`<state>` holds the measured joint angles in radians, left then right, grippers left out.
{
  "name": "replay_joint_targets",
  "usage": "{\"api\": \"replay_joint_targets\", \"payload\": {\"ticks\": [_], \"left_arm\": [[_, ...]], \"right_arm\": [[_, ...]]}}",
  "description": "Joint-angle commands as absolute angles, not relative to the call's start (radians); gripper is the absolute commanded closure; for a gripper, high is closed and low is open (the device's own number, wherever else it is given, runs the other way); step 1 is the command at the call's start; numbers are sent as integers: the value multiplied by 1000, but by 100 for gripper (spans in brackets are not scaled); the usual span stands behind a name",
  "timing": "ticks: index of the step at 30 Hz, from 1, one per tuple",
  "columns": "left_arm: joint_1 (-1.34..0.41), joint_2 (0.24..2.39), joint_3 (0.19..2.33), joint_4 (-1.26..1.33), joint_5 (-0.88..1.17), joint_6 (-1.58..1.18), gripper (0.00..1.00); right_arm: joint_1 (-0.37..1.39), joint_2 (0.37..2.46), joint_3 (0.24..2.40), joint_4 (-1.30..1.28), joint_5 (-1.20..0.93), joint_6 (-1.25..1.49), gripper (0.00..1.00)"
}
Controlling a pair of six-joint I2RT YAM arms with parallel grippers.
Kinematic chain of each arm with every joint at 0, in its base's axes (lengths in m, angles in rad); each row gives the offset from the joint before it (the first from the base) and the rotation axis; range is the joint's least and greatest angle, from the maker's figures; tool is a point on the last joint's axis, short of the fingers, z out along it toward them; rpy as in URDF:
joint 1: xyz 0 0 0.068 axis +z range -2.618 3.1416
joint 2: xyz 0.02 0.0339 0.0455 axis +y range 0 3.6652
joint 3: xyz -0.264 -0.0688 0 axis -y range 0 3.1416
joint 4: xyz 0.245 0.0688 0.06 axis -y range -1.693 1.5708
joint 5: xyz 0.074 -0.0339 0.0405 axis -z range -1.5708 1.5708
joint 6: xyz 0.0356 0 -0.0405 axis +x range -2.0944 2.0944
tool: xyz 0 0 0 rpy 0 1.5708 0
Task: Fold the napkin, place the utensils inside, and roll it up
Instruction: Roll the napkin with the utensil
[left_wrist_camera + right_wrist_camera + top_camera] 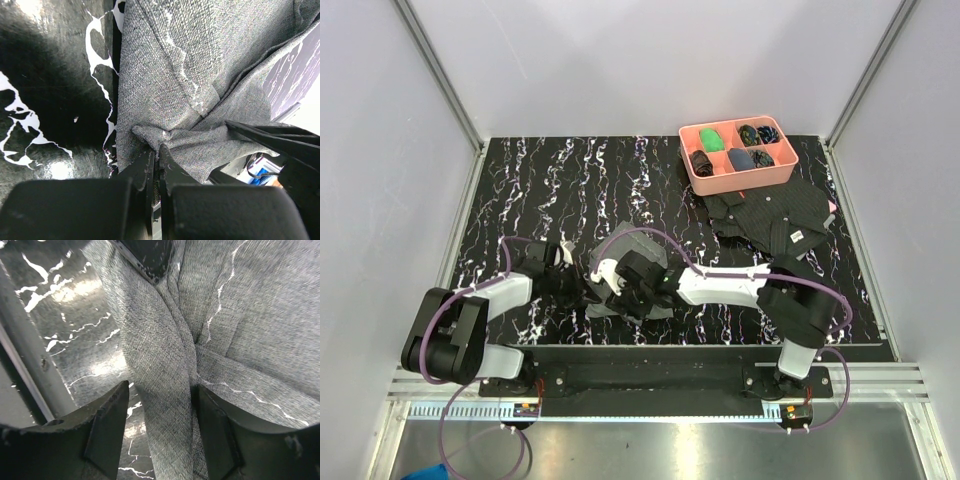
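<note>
Fold under way: the grey napkin [636, 246] lies bunched at the middle of the table's [550, 180] near edge. My left gripper [156, 152] pinches its corner; my right gripper [160, 395] straddles a ridge, jaws half-wide. No utensils in view; placing and rolling remain

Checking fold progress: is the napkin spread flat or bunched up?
Bunched up: the left gripper pinches a gathered napkin corner, and a ridge of cloth runs between the right gripper's fingers.
</note>
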<state>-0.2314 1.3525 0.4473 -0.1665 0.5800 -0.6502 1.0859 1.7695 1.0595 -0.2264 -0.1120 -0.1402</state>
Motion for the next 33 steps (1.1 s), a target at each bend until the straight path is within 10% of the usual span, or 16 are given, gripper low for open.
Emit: {"api": "replay_joint_targets", "payload": {"ticks": [1, 5, 14, 33], "left_arm": [[-235, 1367, 456, -227, 537, -606, 100], [-235, 1350, 468, -218, 548, -603, 100], [-206, 1246, 526, -261, 462, -611, 52], [-115, 1002, 400, -221, 478, -629, 15]], "right_arm": [[1094, 1815, 1057, -219, -77, -144, 38], [1095, 1888, 1092, -262, -63, -124, 46], [1072, 1959, 1154, -396, -201, -78, 73], [851, 2103, 1265, -443, -840, -17, 80]]}}
